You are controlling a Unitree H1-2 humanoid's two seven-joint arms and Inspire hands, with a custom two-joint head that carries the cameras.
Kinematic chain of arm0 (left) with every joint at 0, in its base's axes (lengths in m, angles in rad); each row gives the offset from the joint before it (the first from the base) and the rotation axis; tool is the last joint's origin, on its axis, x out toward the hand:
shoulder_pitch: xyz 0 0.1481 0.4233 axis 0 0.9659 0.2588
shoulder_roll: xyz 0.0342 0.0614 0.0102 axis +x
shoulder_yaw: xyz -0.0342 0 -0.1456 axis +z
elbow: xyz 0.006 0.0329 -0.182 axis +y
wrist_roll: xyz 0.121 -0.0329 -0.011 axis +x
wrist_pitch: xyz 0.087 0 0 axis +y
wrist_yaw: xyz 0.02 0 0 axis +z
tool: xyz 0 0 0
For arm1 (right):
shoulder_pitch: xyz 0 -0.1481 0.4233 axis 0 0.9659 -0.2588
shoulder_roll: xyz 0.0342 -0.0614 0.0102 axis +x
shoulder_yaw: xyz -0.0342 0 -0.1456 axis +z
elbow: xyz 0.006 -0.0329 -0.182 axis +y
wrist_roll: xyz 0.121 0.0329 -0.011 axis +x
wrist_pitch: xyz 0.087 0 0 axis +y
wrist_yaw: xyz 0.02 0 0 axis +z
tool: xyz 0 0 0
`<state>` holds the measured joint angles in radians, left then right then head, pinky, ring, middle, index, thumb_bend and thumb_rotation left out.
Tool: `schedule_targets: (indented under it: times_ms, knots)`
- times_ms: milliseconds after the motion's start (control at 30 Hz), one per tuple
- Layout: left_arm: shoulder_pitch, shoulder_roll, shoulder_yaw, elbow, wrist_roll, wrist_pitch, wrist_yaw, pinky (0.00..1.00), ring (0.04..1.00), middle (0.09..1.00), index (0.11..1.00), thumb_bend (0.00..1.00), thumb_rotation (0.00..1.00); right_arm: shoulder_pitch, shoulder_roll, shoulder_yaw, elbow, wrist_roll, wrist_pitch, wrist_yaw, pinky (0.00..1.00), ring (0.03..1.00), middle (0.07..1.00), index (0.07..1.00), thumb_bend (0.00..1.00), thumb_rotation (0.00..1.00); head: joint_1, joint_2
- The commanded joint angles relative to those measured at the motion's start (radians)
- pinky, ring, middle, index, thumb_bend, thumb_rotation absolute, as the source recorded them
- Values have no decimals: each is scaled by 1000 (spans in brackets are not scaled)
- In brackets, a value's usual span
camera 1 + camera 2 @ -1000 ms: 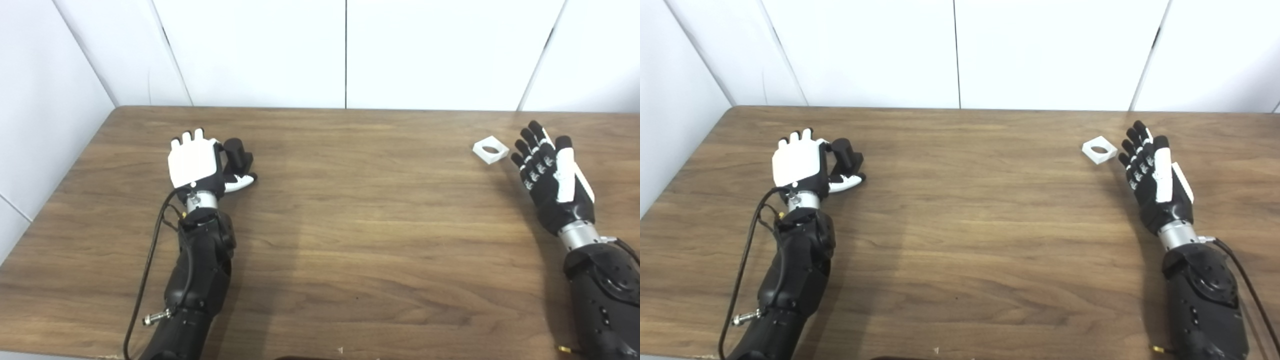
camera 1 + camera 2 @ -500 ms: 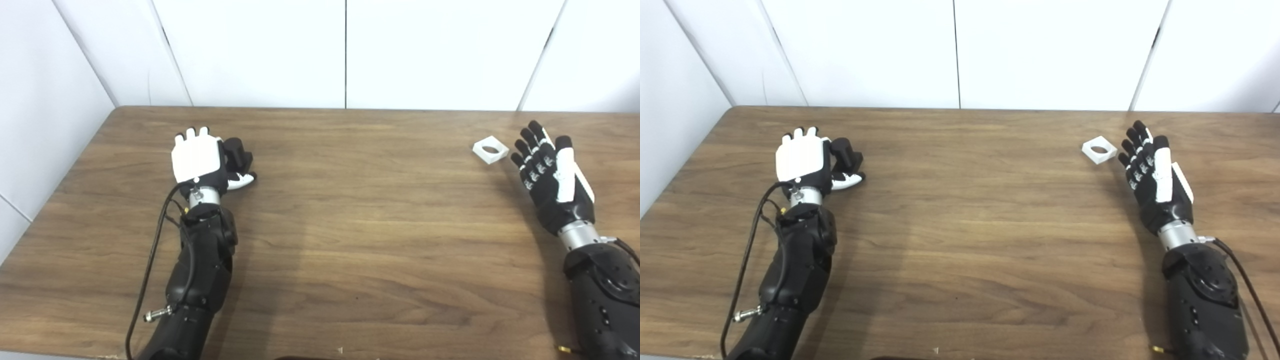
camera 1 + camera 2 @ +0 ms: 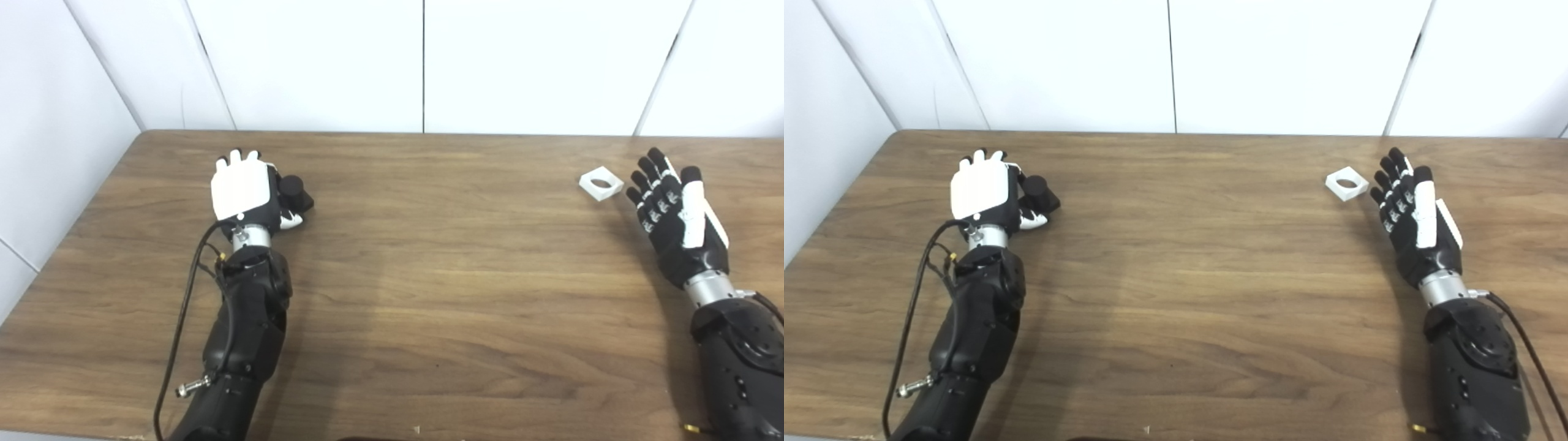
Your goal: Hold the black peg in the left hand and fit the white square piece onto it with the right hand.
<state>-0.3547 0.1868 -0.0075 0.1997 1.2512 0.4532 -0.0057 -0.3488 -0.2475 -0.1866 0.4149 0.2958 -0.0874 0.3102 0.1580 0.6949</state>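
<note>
Spanning white-walled corner: wooden table (image 3: 429, 275), peg (image 3: 294, 191) aboard.

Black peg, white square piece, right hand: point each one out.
black peg (image 3: 294, 188), left eye view, on its round top.
white square piece (image 3: 600, 184), left eye view, on its rim beside the hole.
right hand (image 3: 1410, 208), right eye view, on the palm.

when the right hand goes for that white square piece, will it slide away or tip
The white square piece lies flat and low on the smooth wooden table, so it probably slides rather than tips. It looks small, rigid and hollow, likely light. The open right hand beside it may nudge it away.
</note>
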Motion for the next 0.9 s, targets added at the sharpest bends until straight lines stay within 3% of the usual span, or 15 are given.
schedule_targets:
  times_ms: [0,533,667,867]
  knots:
    - [4,25,7,1,1,16,-12,1000,1000,924,485,523,62,62,30,6,37,25,3,16,1000,1000,1000,1000,588,1000,0,1]
    - [24,33,-20,-42,-109,15,8,1000,1000,910,486,525,60,60,31,4,30,20,2,4,1000,1000,1000,1000,570,1000,-14,0]
    - [43,19,-21,-106,-163,15,-31,1000,1000,911,486,525,58,64,30,7,19,18,10,5,1000,1000,1000,1000,582,1000,-19,3]
    - [76,9,-49,-203,-172,16,-143,1000,1000,895,489,523,64,67,37,6,3,18,18,-4,1000,1000,1000,1000,564,1000,-32,9]
